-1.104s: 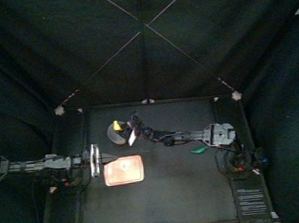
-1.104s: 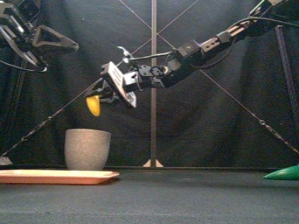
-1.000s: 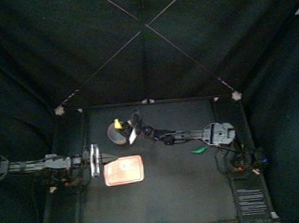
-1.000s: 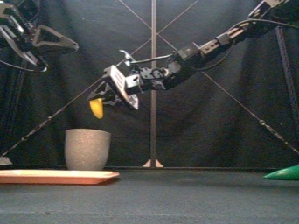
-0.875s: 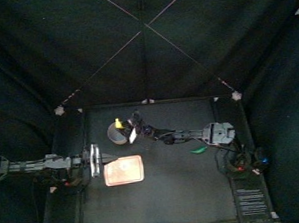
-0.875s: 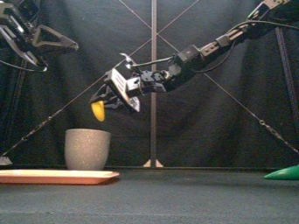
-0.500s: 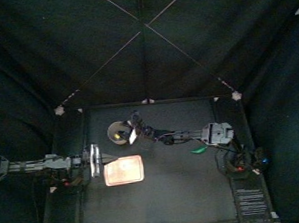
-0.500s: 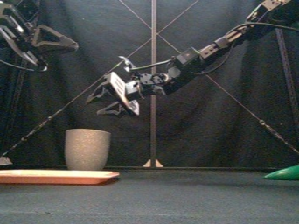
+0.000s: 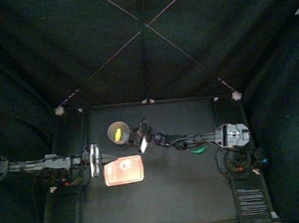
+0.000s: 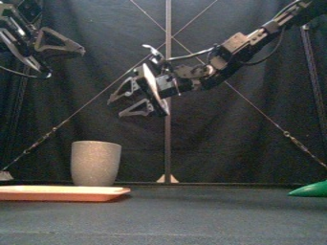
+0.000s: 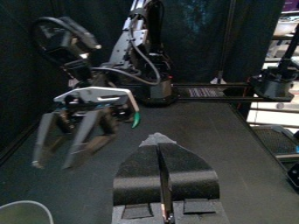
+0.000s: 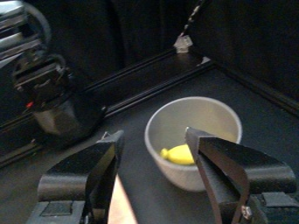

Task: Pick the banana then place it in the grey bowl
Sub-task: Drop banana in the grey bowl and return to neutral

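Note:
The yellow banana [image 12: 177, 155] lies inside the tall grey speckled cup [image 12: 195, 140], which stands upright at the back left of the table [image 9: 119, 133] [image 10: 96, 163]. In the top view the banana [image 9: 115, 131] shows as a yellow spot in the cup's mouth. My right gripper [image 10: 133, 93] [image 9: 142, 141] [image 12: 152, 134] hangs open and empty, above the cup and a little to its right. My left gripper [image 11: 163, 175] [image 9: 80, 163] rests at the table's left with its jaws together, holding nothing.
A flat pink tray [image 9: 124, 170] [image 10: 64, 192] lies in front of the cup, near the left gripper. A green toy [image 9: 197, 148] [image 10: 311, 189] sits on the table's right side under the right arm.
The right gripper has let go of the banana, which dropped into the grey cup. The gripper is now open and has drawn back to the right. The left arm has not moved.

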`<state>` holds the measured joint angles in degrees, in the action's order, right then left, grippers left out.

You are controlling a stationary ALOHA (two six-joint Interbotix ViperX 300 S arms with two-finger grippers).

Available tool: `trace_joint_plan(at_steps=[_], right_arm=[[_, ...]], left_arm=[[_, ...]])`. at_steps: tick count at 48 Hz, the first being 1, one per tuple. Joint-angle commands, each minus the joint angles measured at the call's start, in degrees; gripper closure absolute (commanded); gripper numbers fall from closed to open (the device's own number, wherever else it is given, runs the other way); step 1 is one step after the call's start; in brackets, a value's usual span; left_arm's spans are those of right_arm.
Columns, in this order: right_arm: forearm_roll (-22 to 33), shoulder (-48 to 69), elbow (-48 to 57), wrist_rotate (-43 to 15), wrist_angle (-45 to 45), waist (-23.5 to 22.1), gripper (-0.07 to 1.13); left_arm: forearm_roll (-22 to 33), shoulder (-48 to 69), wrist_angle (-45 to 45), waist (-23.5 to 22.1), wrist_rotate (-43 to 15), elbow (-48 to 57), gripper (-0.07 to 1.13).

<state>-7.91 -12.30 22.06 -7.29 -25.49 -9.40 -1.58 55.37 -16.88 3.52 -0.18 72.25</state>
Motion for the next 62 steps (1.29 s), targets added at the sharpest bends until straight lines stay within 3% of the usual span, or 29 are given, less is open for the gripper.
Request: trace_joint_plan(at_steps=[1,14,31,62], right_arm=[[0.09,7.38,5.27,0.09,-0.62,1.85,0.14],[0.09,17.84,16.61,0.00,-0.88,5.89,0.14],[-1.85,29.53,27.77,-0.18,-1.32,6.42,0.14],[-1.05,32.08,31.90,-0.09,-1.93,7.29,0.14]], left_arm=[[-0.09,0.09,-0.26,0.53,-0.18,-0.62,1.04],[-0.26,0.18,-0.26,2.64,-0.35,0.35,1.04],[-1.58,0.09,-0.26,3.52,-0.18,0.62,1.04],[-1.67,0.26,-1.14,3.60,-0.18,-0.44,1.04]])
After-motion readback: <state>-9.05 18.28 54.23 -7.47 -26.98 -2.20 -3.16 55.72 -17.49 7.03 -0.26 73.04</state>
